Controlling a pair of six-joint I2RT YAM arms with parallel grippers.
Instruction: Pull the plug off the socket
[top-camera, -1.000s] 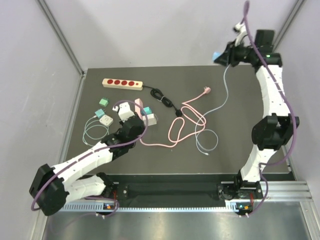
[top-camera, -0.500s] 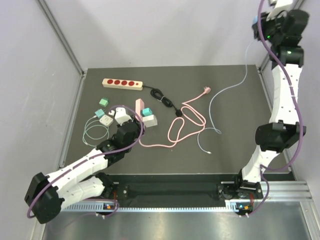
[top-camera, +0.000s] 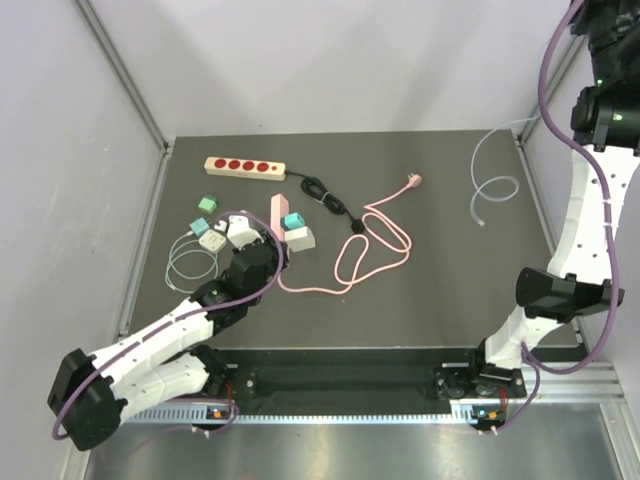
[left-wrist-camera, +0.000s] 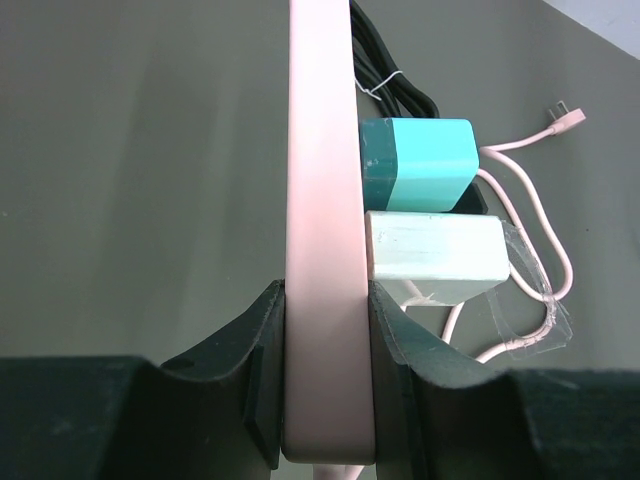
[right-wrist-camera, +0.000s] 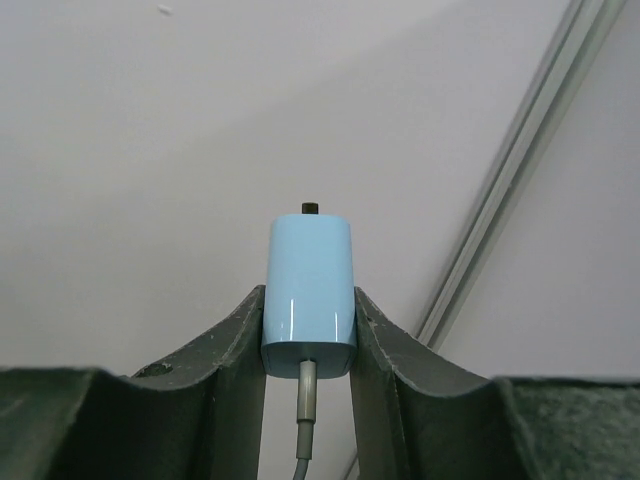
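Observation:
My left gripper (left-wrist-camera: 327, 380) is shut on the near end of a pink power strip (left-wrist-camera: 320, 200), which lies left of centre on the table in the top view (top-camera: 276, 212). A teal plug (left-wrist-camera: 418, 165) and a white plug (left-wrist-camera: 435, 247) sit in the strip's right side. My right gripper (right-wrist-camera: 309, 320) is shut on a light blue plug (right-wrist-camera: 309, 295), held high against the wall and free of any socket. That plug's pale cable (top-camera: 490, 190) trails down to the table's far right. In the top view the right gripper is out of frame.
A beige strip with red sockets (top-camera: 244, 167) lies at the far left. A black cable (top-camera: 328, 197) and a looped pink cable (top-camera: 370, 245) lie mid-table. A green cube (top-camera: 207, 203), white adapters (top-camera: 212, 238) and a pale cable coil (top-camera: 190, 262) lie beside my left arm.
My right arm has risen up and to the right with the blue plug, dragging its pale cable from mid-table to the far right. The left gripper has stayed shut on the pink strip.

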